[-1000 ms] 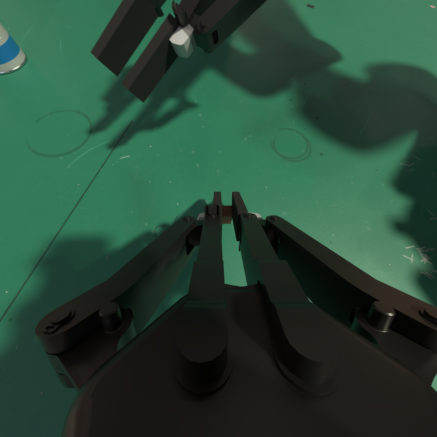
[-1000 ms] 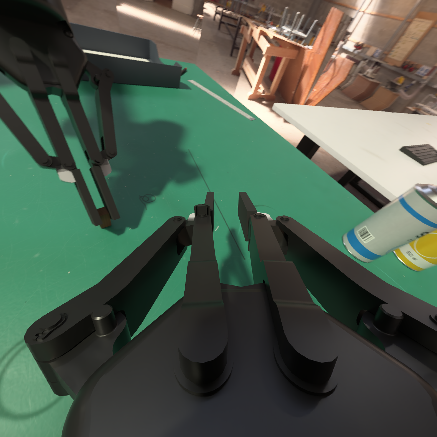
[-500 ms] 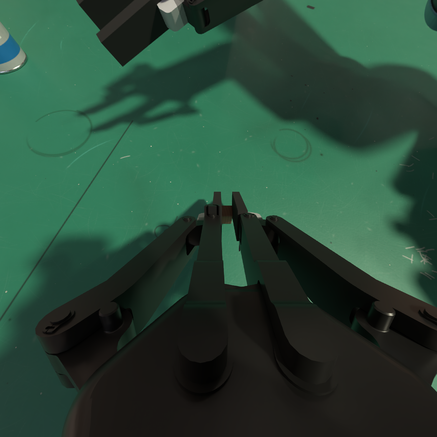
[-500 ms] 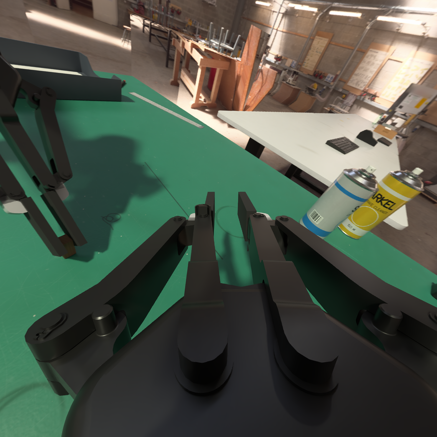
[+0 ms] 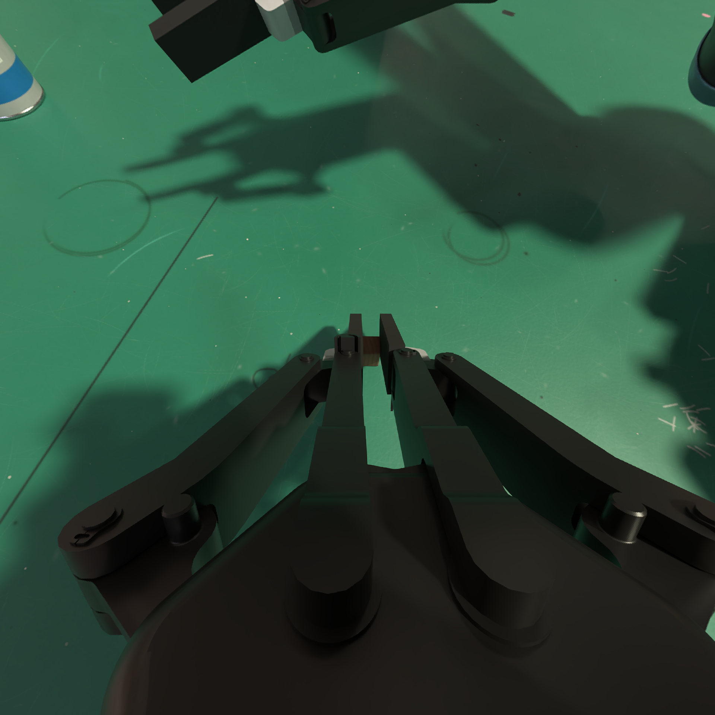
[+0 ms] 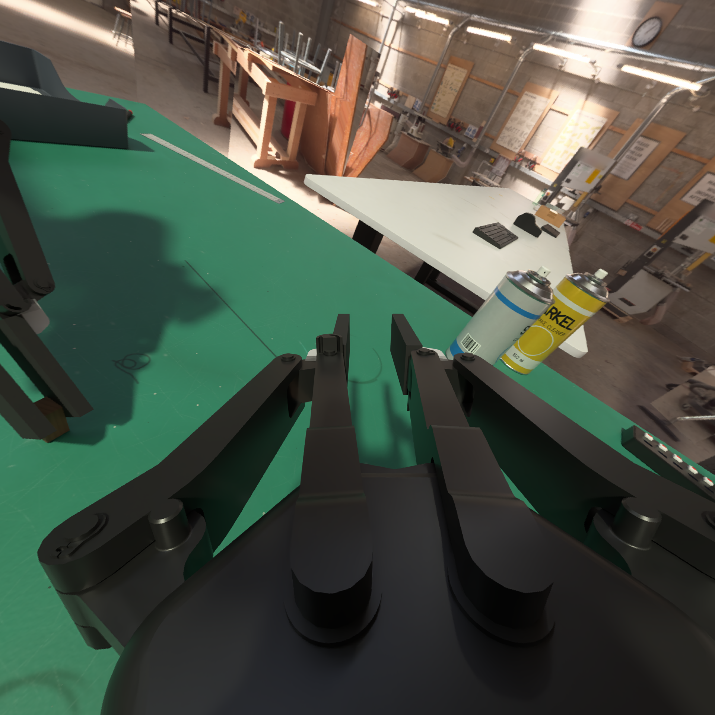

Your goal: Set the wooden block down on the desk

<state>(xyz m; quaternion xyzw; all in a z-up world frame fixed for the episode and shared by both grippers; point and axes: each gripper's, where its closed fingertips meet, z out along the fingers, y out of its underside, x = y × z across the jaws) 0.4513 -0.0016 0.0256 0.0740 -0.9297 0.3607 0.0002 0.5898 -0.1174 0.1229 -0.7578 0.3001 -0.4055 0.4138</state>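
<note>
My left gripper (image 5: 370, 325) is shut on a small wooden block (image 5: 370, 350), pinched between its fingertips low over the green desk (image 5: 271, 271). In the right wrist view the left gripper (image 6: 42, 421) stands at the far left with the block (image 6: 52, 419) at its tips, at or just above the desk surface; I cannot tell if it touches. My right gripper (image 6: 370, 329) is empty, its jaws a narrow gap apart, raised over the desk. It also shows at the top edge of the left wrist view (image 5: 232, 35).
A white-and-blue spray can (image 6: 499, 317) and a yellow spray can (image 6: 553, 325) stand by the desk's right edge. A grey bin (image 6: 58, 120) and a metal ruler (image 6: 212, 166) lie at the back. A power strip (image 6: 669, 456) sits at the right.
My right gripper has drawn away from the left one and turned to the right, bringing the spray cans into fuller view. The left gripper and block have stayed still.
</note>
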